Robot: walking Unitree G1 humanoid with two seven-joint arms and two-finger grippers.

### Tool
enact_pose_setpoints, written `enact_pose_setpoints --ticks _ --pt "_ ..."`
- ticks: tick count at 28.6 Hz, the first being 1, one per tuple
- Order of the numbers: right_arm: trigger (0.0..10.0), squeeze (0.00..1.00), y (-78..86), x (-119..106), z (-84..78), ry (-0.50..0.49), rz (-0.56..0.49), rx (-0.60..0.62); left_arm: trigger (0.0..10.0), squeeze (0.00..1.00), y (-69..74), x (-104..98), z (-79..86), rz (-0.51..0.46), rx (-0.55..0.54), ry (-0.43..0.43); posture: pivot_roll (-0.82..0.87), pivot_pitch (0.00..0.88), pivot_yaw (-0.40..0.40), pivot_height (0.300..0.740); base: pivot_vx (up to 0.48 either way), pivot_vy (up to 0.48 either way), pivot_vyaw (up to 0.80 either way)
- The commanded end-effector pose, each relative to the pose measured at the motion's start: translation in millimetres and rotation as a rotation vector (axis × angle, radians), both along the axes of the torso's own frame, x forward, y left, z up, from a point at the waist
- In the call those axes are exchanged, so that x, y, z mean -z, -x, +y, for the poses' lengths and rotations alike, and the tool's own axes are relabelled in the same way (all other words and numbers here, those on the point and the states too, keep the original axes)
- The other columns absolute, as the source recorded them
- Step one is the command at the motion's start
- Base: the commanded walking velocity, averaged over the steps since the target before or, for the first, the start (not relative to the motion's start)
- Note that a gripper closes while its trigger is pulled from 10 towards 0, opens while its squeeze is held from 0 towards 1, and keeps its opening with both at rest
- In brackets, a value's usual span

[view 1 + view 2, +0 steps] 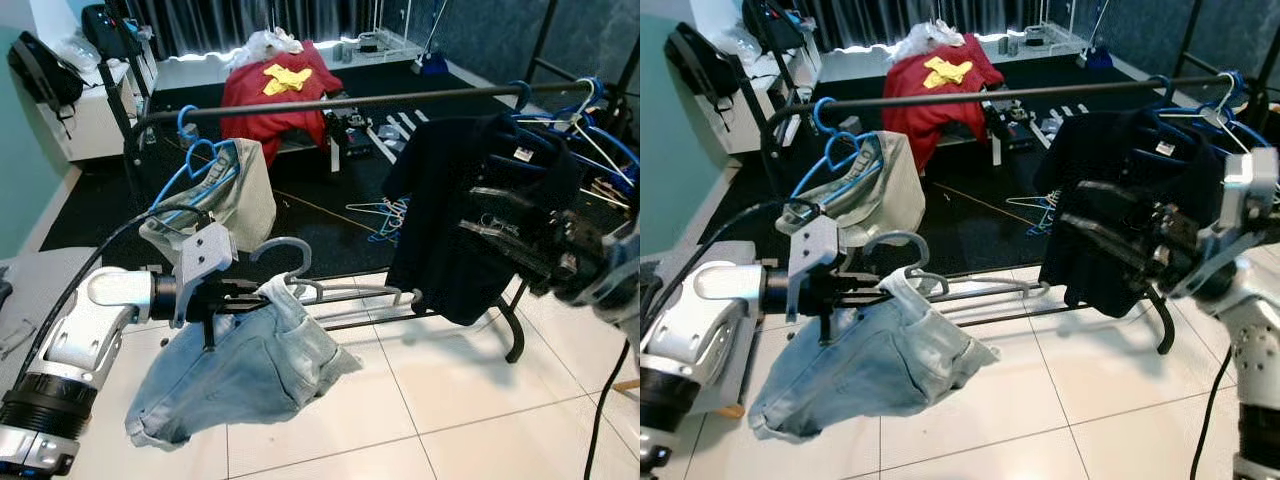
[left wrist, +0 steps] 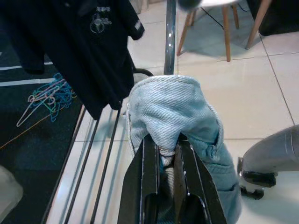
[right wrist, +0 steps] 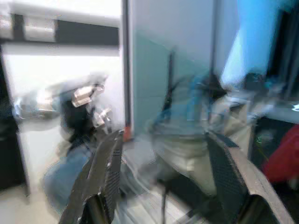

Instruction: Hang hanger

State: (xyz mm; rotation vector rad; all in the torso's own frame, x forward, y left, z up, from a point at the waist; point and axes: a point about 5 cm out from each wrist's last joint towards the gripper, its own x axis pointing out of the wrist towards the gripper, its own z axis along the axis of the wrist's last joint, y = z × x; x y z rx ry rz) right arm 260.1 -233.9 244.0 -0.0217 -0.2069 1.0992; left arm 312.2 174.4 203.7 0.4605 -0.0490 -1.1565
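The left gripper (image 1: 262, 296) was clamped narrow on the waistband of the light denim shorts (image 1: 235, 375), which hung from a grey hanger (image 1: 290, 262) with its hook standing up just above the fingers. In the left wrist view the two fingers (image 2: 145, 172) pinched the denim between them. This load sat well below the rack's top rail (image 1: 350, 102), near its left end, in front of the beige garment on a blue hanger (image 1: 200, 165). Toward the rail's right end hung the dark shirt (image 1: 470, 200), and in front of it the right gripper (image 1: 1120, 235) was raised with its fingers spread wide and nothing between them. The left gripper held the load nearly still while the right gripper moved in; next the hook would need lifting over the rail's bare middle stretch, then lowering onto it.
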Motion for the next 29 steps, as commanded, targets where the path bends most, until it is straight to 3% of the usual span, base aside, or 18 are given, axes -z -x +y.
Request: enact_pose_setpoints --ticks 1,3,5,8,10,12,15,17,18,20,21,22,26,27,28,29 --pt "10.0 0.00 3.7 35.0 19.7 0.103 0.098 -0.054 0.0 0.00 -2.3 -18.4 -0.2 -0.036 0.013 0.092 -0.05 0.048 0.059 0.740 0.000 0.000 0.00" --pt "10.0 0.00 3.7 35.0 19.7 0.103 0.098 -0.054 0.0 0.00 -2.3 -18.4 -0.2 -0.036 0.013 0.092 -0.05 0.048 0.059 0.740 0.000 0.000 0.00" --pt "10.0 0.00 12.3 76.6 37.4 0.171 0.151 -0.046 0.0 0.00 -3.1 -30.1 1.9 -0.037 0.029 0.176 -0.05 0.047 0.065 0.740 0.000 0.000 0.00" --pt "10.0 0.00 12.3 76.6 37.4 0.171 0.151 -0.046 0.0 0.00 -3.1 -30.1 1.9 -0.037 0.029 0.176 -0.05 0.047 0.065 0.740 0.000 0.000 0.00" --pt "10.0 0.00 7.8 84.8 36.2 0.208 0.081 0.061 0.0 0.00 -3.4 -31.4 7.7 -0.036 0.022 0.166 -0.05 0.050 0.073 0.740 0.000 0.000 0.00" --pt "10.0 0.00 7.8 84.8 36.2 0.208 0.081 0.061 0.0 0.00 -3.4 -31.4 7.7 -0.036 0.022 0.166 -0.05 0.050 0.073 0.740 0.000 0.000 0.00" --pt "10.0 0.00 -0.7 67.2 30.2 0.165 -0.022 0.138 0.0 0.00 -1.1 -24.3 8.7 -0.027 0.049 0.062 -0.05 0.049 0.073 0.740 0.000 0.000 0.00" --pt "10.0 0.00 -0.7 67.2 30.2 0.165 -0.022 0.138 0.0 0.00 -1.1 -24.3 8.7 -0.027 0.049 0.062 -0.05 0.049 0.073 0.740 0.000 0.000 0.00" --pt "10.0 0.00 -3.2 47.6 33.0 0.080 -0.063 0.130 0.0 0.00 -0.5 -18.3 9.2 -0.028 0.058 -0.010 -0.05 0.047 0.072 0.740 0.000 0.000 0.00" --pt "10.0 0.00 -3.2 47.6 33.0 0.080 -0.063 0.130 0.0 0.00 -0.5 -18.3 9.2 -0.028 0.058 -0.010 -0.05 0.047 0.072 0.740 0.000 0.000 0.00" --pt "10.0 0.00 2.0 24.0 43.7 -0.006 -0.049 0.005 0.0 0.00 -2.1 -12.8 8.5 -0.029 0.051 -0.058 -0.06 0.041 0.073 0.740 0.000 0.000 0.00" --pt "10.0 0.00 7.5 10.0 52.8 -0.026 -0.032 -0.108 0.0 0.00 -3.6 -9.9 6.9 -0.030 0.048 -0.081 -0.06 0.039 0.073 0.740 0.000 0.000 0.00" --pt "10.0 0.00 8.0 2.4 57.7 -0.013 -0.030 -0.163 0.0 0.00 -4.1 -8.5 4.8 -0.028 0.055 -0.094 -0.06 0.038 0.075 0.740 0.000 0.000 0.00" --pt "10.0 0.83 5.1 -0.3 58.7 0.008 -0.034 -0.177 0.0 0.00 -4.1 -8.5 2.9 -0.025 0.063 -0.095 -0.06 0.035 0.074 0.740 0.000 0.000 0.00" --pt "10.0 0.83 5.1 -0.3 58.7 0.008 -0.034 -0.177 0.0 0.00 -4.1 -8.5 2.9 -0.025 0.063 -0.095 -0.06 0.035 0.074 0.740 0.000 0.000 0.00" --pt "10.0 1.00 -0.4 -1.2 58.6 0.031 -0.036 -0.179 0.0 0.00 -3.6 -8.1 1.2 -0.021 0.072 -0.101 -0.06 0.031 0.069 0.740 0.000 0.000 0.00"
